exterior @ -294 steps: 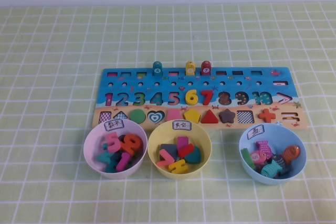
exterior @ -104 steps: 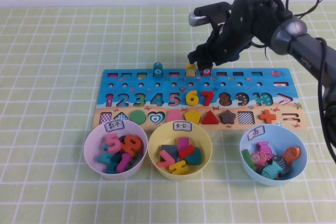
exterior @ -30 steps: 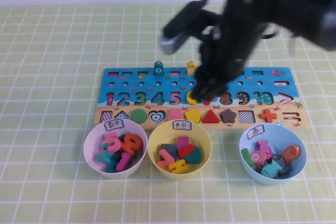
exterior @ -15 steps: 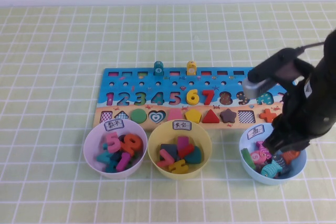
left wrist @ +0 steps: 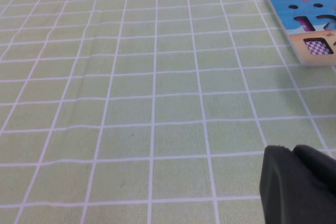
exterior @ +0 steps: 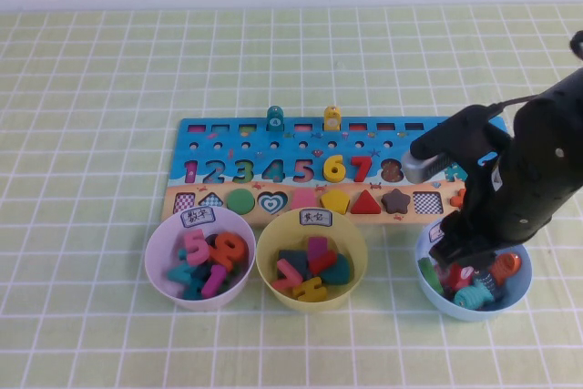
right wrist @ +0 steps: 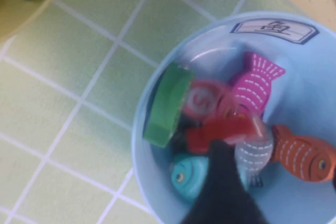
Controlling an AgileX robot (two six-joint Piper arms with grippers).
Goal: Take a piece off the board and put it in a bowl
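Note:
The small red piece (exterior: pixel 458 274) lies in the light blue bowl (exterior: pixel 474 313) among several wooden fish. It shows blurred in the right wrist view (right wrist: pixel 220 128), apart from the fingers. My right gripper (exterior: pixel 460 259) hangs just over the bowl's left half, open and empty (right wrist: pixel 275 162). The bowl's white label (right wrist: pixel 273 29) is on its rim. The long blue board (exterior: pixel 246 138) lies behind the bowls; its peg slot above the red 7 is empty. My left gripper (left wrist: pixel 296 182) is out of the high view, low over bare cloth to the left of the board's end (left wrist: pixel 310 35), its fingers together.
A teal peg (exterior: pixel 274 117) and a yellow peg (exterior: pixel 332 117) stand on the board's back row. A lilac-pink bowl (exterior: pixel 155 266) of numbers and a yellow bowl (exterior: pixel 269 243) of shapes sit in front of the board. My right arm covers the board's right end.
My right gripper lifted the red piece off the board and carried it right and forward to the light blue bowl. The piece now lies in the bowl, free of the fingers.

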